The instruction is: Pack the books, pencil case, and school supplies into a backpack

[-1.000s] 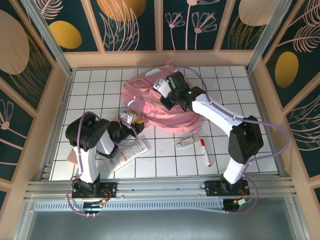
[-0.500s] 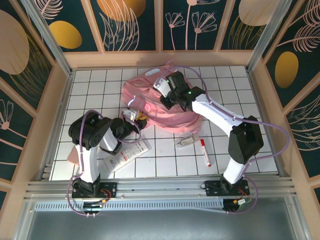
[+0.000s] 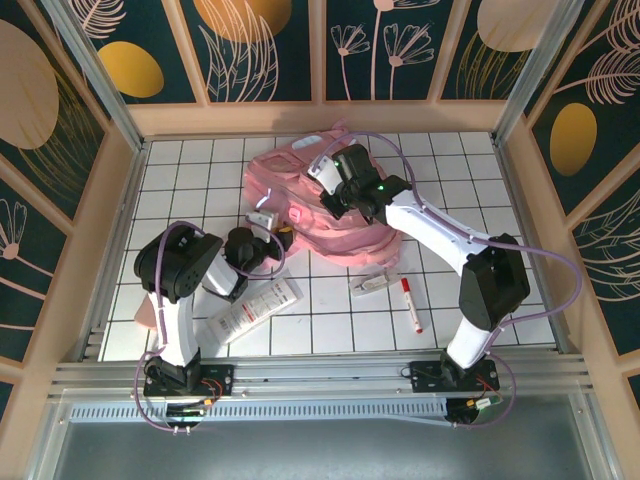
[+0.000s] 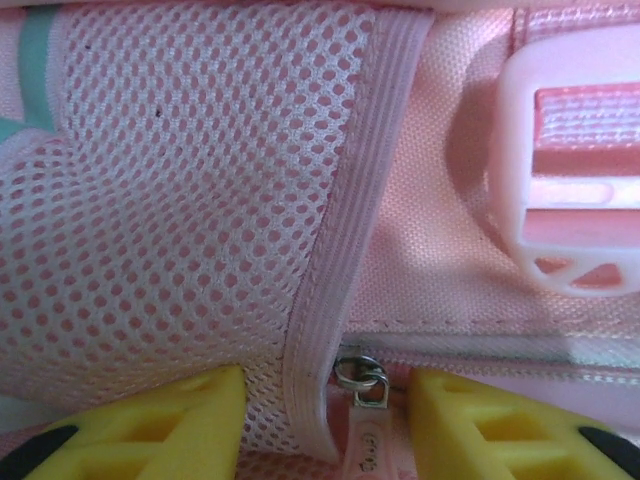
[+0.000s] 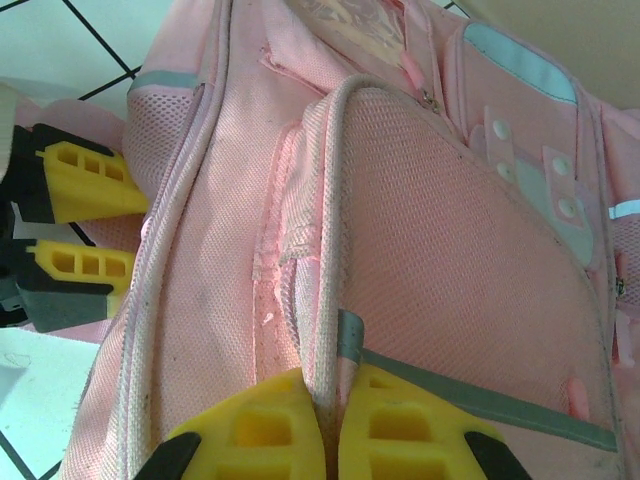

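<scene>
- The left gripper (image 3: 268, 234) has crept to the 8 o'clock edge of the backpack (image 3: 352, 236), its fingers apart astride the zip pull (image 4: 358, 380).
- The right gripper (image 5: 330, 425) stays clamped on the backpack near its middle, so unzipping looks to be next.

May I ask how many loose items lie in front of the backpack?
3: white red-printed flat item left, small pale item middle, red-capped marker right; more may be hidden.
</scene>
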`<action>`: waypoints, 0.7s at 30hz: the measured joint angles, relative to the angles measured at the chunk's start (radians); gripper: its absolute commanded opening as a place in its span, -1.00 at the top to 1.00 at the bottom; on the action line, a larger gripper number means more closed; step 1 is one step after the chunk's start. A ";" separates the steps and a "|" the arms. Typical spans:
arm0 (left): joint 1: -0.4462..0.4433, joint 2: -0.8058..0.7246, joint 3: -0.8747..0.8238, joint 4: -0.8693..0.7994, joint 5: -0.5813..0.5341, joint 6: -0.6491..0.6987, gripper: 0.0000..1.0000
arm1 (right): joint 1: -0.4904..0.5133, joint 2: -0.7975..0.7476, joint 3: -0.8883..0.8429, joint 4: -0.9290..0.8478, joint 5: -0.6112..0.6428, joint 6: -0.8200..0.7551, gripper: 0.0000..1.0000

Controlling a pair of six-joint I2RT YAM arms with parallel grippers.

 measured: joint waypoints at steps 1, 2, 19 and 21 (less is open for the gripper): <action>0.000 0.000 0.003 -0.007 0.000 0.000 0.44 | 0.000 -0.001 -0.001 0.001 0.000 0.000 1.00; 0.000 0.000 0.003 -0.009 0.002 -0.005 0.62 | 0.000 -0.003 -0.003 0.003 0.000 0.001 1.00; 0.012 -0.078 -0.072 0.021 0.167 0.028 1.00 | 0.052 0.013 -0.017 0.034 0.134 0.059 1.00; 0.016 -0.089 -0.082 0.014 0.185 0.035 1.00 | 0.068 0.032 -0.006 0.034 0.155 0.072 1.00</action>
